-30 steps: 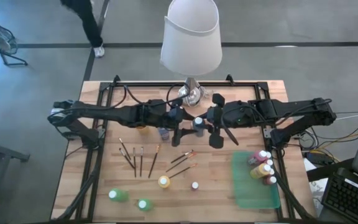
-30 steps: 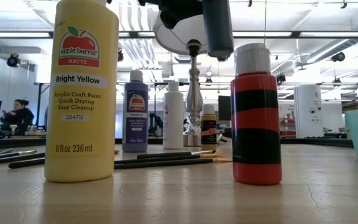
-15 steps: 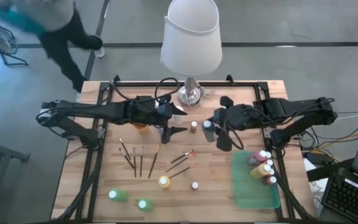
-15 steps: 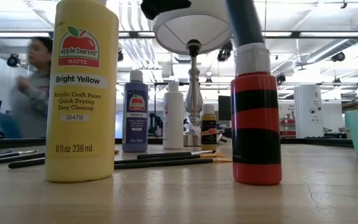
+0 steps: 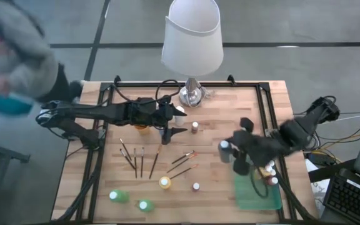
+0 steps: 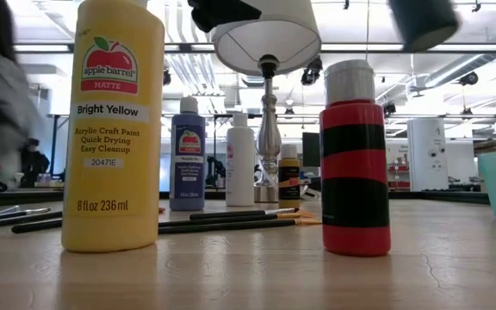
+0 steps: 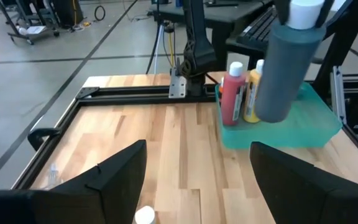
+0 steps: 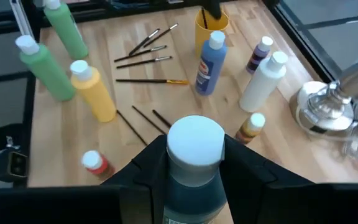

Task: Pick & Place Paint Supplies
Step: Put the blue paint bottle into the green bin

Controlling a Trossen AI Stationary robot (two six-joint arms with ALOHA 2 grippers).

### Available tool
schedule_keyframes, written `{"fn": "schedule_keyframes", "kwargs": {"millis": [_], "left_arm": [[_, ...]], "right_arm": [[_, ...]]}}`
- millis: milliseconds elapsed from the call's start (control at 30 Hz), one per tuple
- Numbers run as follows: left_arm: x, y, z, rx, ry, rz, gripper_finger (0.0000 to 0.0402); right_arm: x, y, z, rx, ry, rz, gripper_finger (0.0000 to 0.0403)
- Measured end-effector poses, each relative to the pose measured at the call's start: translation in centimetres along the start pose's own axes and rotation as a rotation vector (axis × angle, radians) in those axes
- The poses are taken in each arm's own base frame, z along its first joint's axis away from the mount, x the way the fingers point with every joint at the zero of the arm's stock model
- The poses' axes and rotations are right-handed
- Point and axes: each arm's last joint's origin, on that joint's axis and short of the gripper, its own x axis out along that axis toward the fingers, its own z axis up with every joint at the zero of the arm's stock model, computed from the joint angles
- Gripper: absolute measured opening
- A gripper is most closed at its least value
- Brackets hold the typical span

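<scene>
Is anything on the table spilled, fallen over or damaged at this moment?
Nothing stands out. The bottles on the table stand upright, the brushes lie flat, no paint is spilled.

My two arms (image 5: pixel 105 112) are dark, jointed, trailing black cables; my fingers (image 7: pixel 114 171) are matte black, broad and angular, tapering to blunt tips.

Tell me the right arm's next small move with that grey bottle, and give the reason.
Probably carry it a little farther over the green tray and lower it. The right tool is shut on the grey bottle, which hangs in the air at the tray's near edge, beside the red bottle and yellow bottle already standing there.
</scene>
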Motion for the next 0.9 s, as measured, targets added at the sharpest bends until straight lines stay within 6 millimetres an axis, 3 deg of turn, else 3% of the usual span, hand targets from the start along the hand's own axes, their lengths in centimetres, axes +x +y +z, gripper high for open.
{"fn": "schedule_keyframes", "kwargs": {"millis": [300, 600, 900], "left_arm": [[0.0, 0.0, 0.1, 0.002, -0.012, 0.001, 0.0289], [0.0, 0.0, 0.3, -0.001, -0.033, 0.002, 0.0289], [0.0, 0.0, 0.7, -0.003, -0.080, 0.004, 0.0289]], "right_arm": [[-2.6, 2.8, -4.2, 0.170, -0.046, -0.032, 0.0111], [-2.5, 5.2, -7.9, 0.205, 0.023, -0.120, 0.0111], [-3.8, 8.4, -13.4, 0.370, 0.078, -0.168, 0.0111]]}}
